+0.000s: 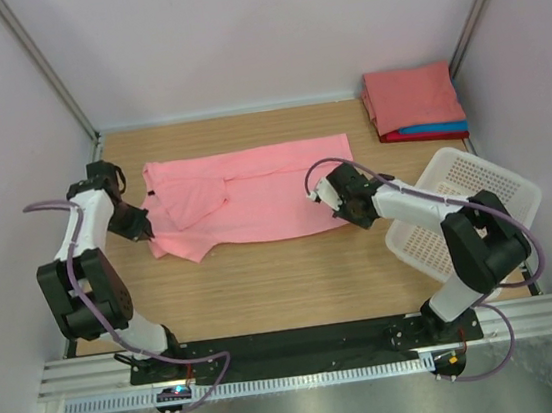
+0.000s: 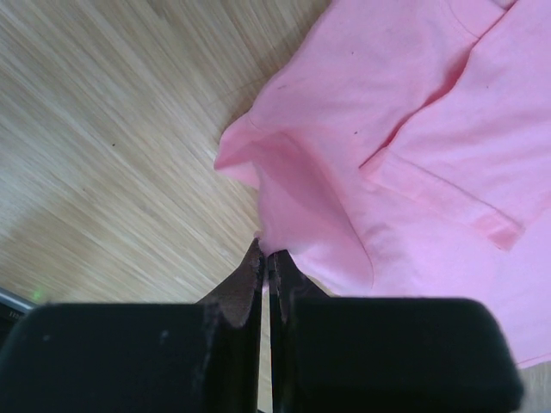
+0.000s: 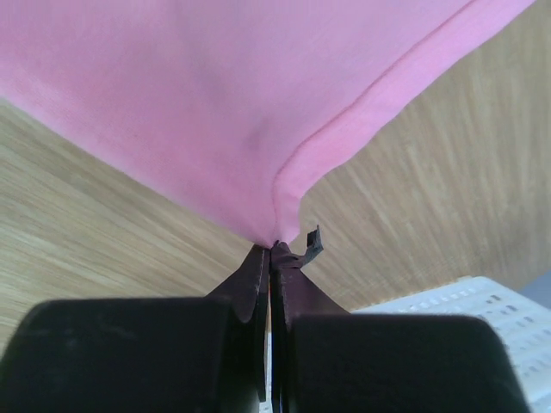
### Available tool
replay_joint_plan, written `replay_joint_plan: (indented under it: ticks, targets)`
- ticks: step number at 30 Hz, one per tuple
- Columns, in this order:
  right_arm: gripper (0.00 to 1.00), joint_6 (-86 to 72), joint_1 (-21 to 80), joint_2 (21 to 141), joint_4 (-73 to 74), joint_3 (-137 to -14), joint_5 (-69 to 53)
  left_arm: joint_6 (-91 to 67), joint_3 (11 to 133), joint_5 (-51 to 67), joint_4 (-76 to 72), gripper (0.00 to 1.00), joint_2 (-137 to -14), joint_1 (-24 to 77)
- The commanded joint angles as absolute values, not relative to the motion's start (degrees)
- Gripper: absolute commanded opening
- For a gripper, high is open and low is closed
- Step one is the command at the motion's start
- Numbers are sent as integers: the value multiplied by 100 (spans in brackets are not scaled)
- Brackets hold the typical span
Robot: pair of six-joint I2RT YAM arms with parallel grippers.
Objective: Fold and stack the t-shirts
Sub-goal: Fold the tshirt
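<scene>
A pink t-shirt [image 1: 254, 194] lies spread sideways across the middle of the wooden table, one sleeve folded in over its body. My left gripper [image 1: 144, 233] is shut on the shirt's near left corner [image 2: 267, 245], the cloth pinched between the jaws. My right gripper [image 1: 342, 210] is shut on the near right corner by the hem [image 3: 277, 237], which bunches into the fingertips. A stack of folded t-shirts [image 1: 414, 101], salmon over blue and red, sits at the far right corner.
A white mesh basket [image 1: 478, 212] stands tilted at the right edge, right beside my right arm; its rim shows in the right wrist view [image 3: 482, 301]. Grey walls close in the table at the left, back and right.
</scene>
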State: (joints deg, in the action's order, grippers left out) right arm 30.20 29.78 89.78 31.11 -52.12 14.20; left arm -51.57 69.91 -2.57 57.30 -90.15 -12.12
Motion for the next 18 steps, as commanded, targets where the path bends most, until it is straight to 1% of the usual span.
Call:
replay_joint_plan:
  ticks: [1,4,10,18]
  targets:
    - [1,3365,3006,9148,3410,-6000,1363,-5089,7338,-509,5660,0,-9167,-1257]
    - [1,3498,2988,9430,3542,-6475,1450,-5036,7611,-597,5651,0,-9307,-1257]
    - [1,3779,2874,10098,3823,-7284,1178,-5097,8296,-475,5590,0,-9790,-1239]
    - [1,3929,2479,10792,4148,-8243,1239,-5168,9175,-642,5879,0,-10625,-1230]
